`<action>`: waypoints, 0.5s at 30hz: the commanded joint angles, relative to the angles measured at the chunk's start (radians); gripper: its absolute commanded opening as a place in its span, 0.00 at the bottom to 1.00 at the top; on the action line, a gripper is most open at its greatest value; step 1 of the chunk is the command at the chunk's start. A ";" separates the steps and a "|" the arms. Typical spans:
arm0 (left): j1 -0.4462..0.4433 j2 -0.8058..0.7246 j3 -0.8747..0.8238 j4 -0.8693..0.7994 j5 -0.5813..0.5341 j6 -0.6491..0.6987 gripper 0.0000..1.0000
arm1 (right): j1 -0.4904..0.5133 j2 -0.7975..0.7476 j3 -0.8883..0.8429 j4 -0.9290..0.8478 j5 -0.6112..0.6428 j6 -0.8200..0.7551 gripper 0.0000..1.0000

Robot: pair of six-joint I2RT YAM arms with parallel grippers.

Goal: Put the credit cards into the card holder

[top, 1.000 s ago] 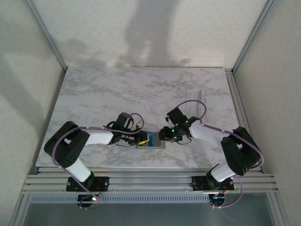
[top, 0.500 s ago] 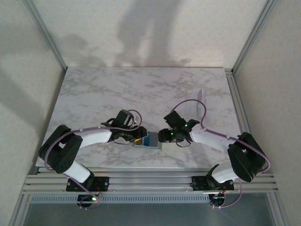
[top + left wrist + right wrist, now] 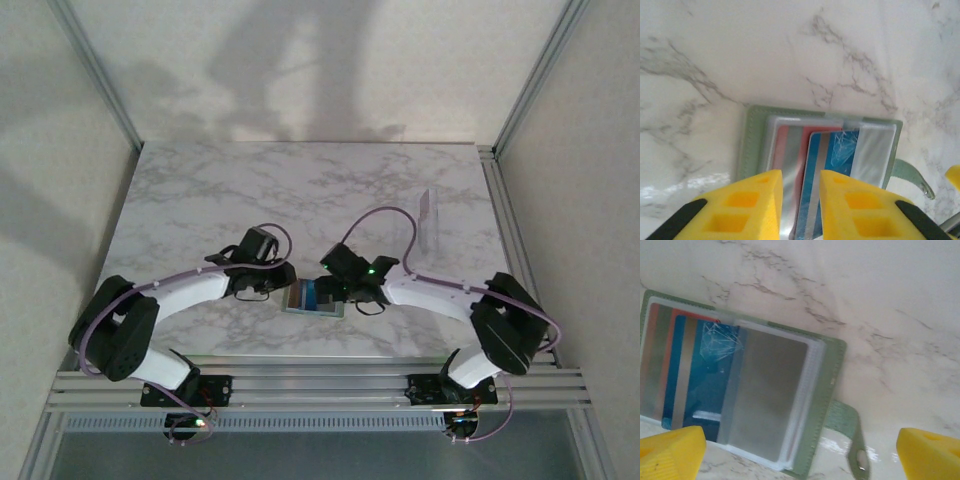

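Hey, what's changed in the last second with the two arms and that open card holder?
The right gripper slid leftward over the card holder and its jaws spread wide, straddling it without gripping. The left gripper pulled back slightly leftward, jaws narrowly apart over the blue card. The card holder stayed open on the table about where it was.

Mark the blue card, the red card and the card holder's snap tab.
blue card (image 3: 837, 150), left wrist view, on its upper end.
red card (image 3: 792, 145), left wrist view, on the strip left of the blue card.
snap tab (image 3: 846, 422), right wrist view, on the green strap above its snap.
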 commanded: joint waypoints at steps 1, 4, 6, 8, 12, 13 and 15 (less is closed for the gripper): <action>0.022 -0.009 -0.019 -0.009 0.008 0.037 0.23 | 0.039 0.078 0.081 -0.024 0.076 0.061 0.99; 0.036 0.005 -0.041 0.020 0.060 0.044 0.21 | 0.056 0.158 0.145 -0.025 0.073 0.064 0.99; 0.050 0.006 -0.061 0.038 0.071 0.048 0.21 | 0.067 0.193 0.176 -0.019 0.081 0.067 0.99; 0.068 0.009 -0.081 0.054 0.088 0.055 0.20 | 0.069 0.221 0.194 -0.023 0.096 0.082 0.99; 0.091 0.023 -0.108 0.096 0.171 0.057 0.20 | 0.070 0.264 0.198 -0.025 0.120 0.099 0.99; 0.092 0.024 -0.111 0.103 0.183 0.057 0.21 | 0.068 0.276 0.196 -0.027 0.123 0.103 0.99; 0.093 0.023 -0.116 0.102 0.190 0.061 0.21 | 0.069 0.290 0.187 -0.034 0.132 0.118 0.99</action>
